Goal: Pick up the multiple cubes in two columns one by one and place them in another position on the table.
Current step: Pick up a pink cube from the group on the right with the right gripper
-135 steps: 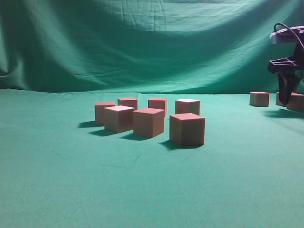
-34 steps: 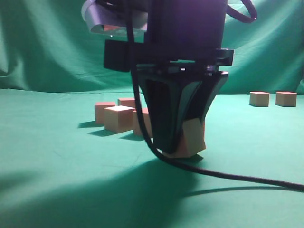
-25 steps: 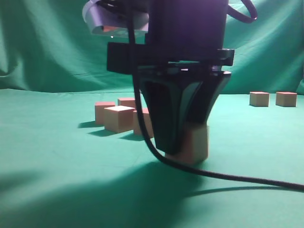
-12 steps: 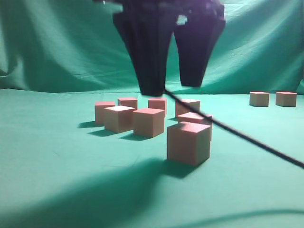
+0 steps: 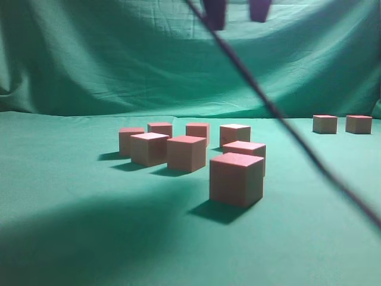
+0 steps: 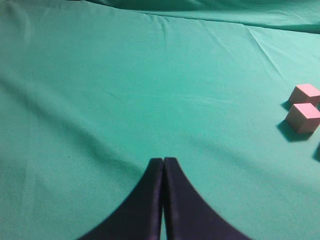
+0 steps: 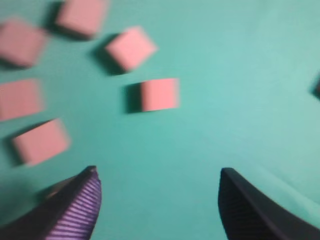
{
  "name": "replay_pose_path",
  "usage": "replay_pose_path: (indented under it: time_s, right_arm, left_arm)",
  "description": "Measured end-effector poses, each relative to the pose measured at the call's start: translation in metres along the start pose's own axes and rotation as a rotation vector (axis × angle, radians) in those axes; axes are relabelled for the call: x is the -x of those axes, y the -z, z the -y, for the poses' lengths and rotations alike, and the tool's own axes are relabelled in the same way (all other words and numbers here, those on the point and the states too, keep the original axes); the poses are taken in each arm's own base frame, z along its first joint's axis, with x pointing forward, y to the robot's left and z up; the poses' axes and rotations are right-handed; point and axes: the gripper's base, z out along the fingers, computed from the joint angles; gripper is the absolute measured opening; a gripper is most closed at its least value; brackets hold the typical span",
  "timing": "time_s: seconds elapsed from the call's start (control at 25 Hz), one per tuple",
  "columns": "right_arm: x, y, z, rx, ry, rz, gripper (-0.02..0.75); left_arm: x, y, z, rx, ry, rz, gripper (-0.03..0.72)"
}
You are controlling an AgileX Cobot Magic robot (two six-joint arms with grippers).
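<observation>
Several pinkish-red cubes [image 5: 186,153] stand clustered mid-table on the green cloth table [image 5: 71,238]. The nearest cube [image 5: 236,179] sits alone at the front, slightly turned. High above the cluster, my right gripper [image 5: 237,12] shows only its two dark fingertips [image 5: 214,13] at the top edge, open and empty. In the right wrist view the right gripper [image 7: 158,172] is spread wide over bare cloth, with blurred cubes [image 7: 159,94] ahead and to the left. My left gripper [image 6: 163,161] is shut, empty, over cloth, with two cubes [image 6: 303,117] off to its right.
Two more cubes [image 5: 324,123] stand apart at the far right of the table. A black cable [image 5: 286,122] hangs slantwise across the exterior view from the right arm. A draped green backdrop [image 5: 89,53] closes off the back.
The right gripper has let go of the front cube, which now rests flat on the table. The gripper has risen from table level to the top of the view.
</observation>
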Motion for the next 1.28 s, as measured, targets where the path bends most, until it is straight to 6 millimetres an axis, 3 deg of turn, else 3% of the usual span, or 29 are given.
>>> replay_pose_path:
  time_s: [0.24,0.4,0.52,0.8,1.12,1.28]
  right_arm:
    - [-0.012,-0.020,0.107,-0.071,-0.310,-0.009,0.457]
    - [-0.020,-0.040,0.159,-0.055,-0.482,0.060,0.457]
    - [-0.025,-0.061,0.187,-0.026,-0.568,0.099,0.457]
    - [-0.015,-0.122,0.214,0.008,-0.592,0.110,0.457]
    - [0.002,-0.178,0.218,0.030,-0.559,0.110,0.457]
    - [0.003,-0.197,0.218,0.030,-0.560,0.112,0.457]
  left_arm:
    - [0.000,0.000,0.000,0.000,0.000,0.000,0.000]
    - [0.000,0.000,0.000,0.000,0.000,0.000,0.000]
    - [0.000,0.000,0.000,0.000,0.000,0.000,0.000]
    - [0.000,0.000,0.000,0.000,0.000,0.000,0.000]
    - [0.000,0.000,0.000,0.000,0.000,0.000,0.000]
    - [0.000,0.000,0.000,0.000,0.000,0.000,0.000]
